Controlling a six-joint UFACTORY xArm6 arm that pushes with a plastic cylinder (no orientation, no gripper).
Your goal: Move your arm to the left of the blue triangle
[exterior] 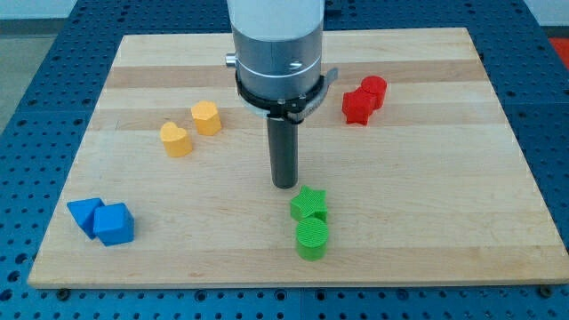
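My tip, the lower end of the straight dark rod, rests on the pale wooden board near its middle. There are no jaws to open or close; it holds nothing and touches no block. Just below it and slightly to the view's right sits the green star-shaped block, close but apart from the tip, and touching that star's lower side is the green round cylinder block.

Towards the view's upper left lie two yellow-orange blocks, the heart-shaped one and beside it the hexagonal one, near each other. At the upper right two red blocks press together; their exact shapes are hard to make out.

The blue triangle block lies well away from the tip, near the board's lower left corner. One flat edge faces the view's top, and it narrows down towards the view's bottom. The blue cube-like block touches its right side and partly covers it. My tip stands to the view's right of both blue blocks.
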